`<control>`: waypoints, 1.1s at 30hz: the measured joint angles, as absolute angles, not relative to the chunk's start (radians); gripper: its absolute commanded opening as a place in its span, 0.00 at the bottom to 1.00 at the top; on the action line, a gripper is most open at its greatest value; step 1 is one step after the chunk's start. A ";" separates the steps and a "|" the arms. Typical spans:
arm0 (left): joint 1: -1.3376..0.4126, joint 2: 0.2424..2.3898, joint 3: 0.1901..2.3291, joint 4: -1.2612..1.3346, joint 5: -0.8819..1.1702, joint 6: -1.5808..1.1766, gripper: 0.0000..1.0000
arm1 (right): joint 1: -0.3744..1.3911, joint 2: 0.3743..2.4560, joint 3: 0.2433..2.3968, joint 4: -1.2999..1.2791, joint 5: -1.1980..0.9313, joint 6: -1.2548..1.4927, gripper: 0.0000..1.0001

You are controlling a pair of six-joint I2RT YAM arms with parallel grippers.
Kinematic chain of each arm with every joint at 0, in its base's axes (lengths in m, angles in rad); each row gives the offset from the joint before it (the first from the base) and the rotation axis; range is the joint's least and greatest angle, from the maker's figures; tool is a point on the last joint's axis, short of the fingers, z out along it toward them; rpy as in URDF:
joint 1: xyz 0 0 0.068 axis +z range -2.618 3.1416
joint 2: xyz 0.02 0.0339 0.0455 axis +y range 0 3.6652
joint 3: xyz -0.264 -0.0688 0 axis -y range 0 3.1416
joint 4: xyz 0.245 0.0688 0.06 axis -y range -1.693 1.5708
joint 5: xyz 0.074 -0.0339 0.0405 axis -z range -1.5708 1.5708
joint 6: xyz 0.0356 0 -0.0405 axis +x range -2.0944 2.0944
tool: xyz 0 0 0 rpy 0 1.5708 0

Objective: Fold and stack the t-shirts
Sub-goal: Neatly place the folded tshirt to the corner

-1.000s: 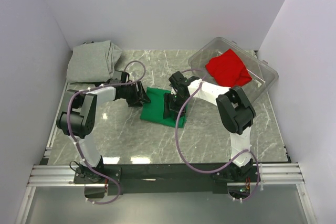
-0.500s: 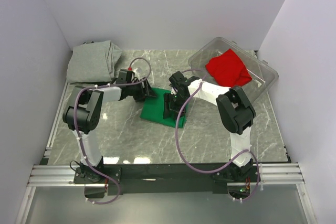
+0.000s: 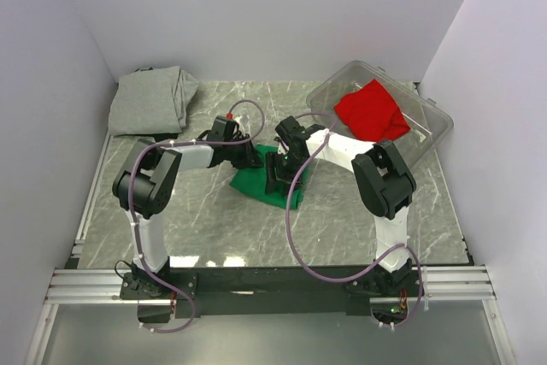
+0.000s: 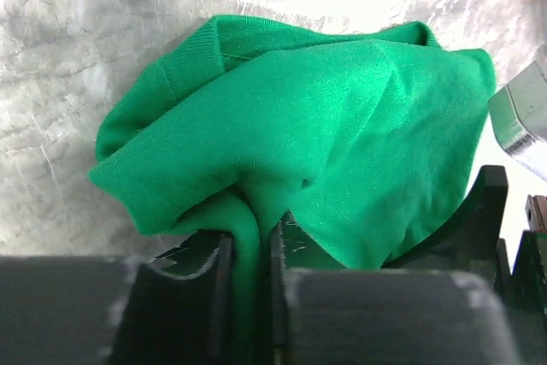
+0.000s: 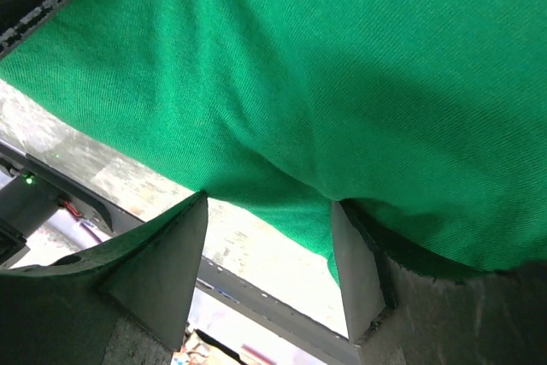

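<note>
At the middle of the worktop [image 3: 214,228], seen from the top camera, the green t-shirt [image 3: 256,184] lies folded into a small packet with both arms bent in over it; the left gripper [image 3: 250,158] is at its far left edge and the right gripper [image 3: 275,175] is planted on its right half. The grey t-shirt [image 3: 154,100] sits folded in the far left corner of the worktop, partly over its edge against the wall. The red t-shirt [image 3: 372,110] lies crumpled inside the clear plastic bin [image 3: 432,126] in the far right corner, well apart from the green one. In the left wrist view, the left gripper [image 4: 254,245] is pinched tight on a raised fold of the green t-shirt [image 4: 316,126] — the cloth is squeezed into a narrow ridge between the two dark fingers [image 4: 205,262], and the rest of the shirt billows out beyond them over the marbled top, a ribbed hem showing at the upper left. In the right wrist view, the right gripper [image 5: 267,211] has its jaws spread wide, clamping nothing; the green t-shirt [image 5: 325,66] fills the upper frame and its edge hangs across both fingertips [image 5: 162,271] — whether they touch the cloth I cannot tell.
</note>
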State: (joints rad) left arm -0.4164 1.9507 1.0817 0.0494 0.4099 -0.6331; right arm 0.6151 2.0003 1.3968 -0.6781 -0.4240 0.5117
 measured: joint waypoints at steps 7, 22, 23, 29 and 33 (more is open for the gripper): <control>-0.445 1.929 1.158 -0.130 0.260 -0.604 0.00 | 0.614 1.994 1.407 -0.700 -0.409 0.489 0.71; -0.368 1.935 1.510 -0.680 -0.257 -0.270 0.00 | 0.523 1.851 1.407 -0.796 -0.331 0.428 0.71; -0.359 1.940 1.541 -0.694 -0.273 -0.253 0.00 | 0.517 1.848 1.407 -0.801 -0.328 0.424 0.71; -0.299 1.978 1.707 -0.758 -0.339 -0.152 0.00 | 0.497 1.846 1.407 -0.831 -0.321 0.397 0.71; -0.253 2.020 1.808 -0.791 -0.347 -0.096 0.00 | 0.489 1.846 1.407 -0.851 -0.321 0.379 0.71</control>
State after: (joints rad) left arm -0.2527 2.0197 1.8080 -0.7914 -0.3473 -0.0956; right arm 0.4889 1.8462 1.4071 -0.8509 -0.3210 0.3786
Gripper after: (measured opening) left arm 0.177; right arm 0.707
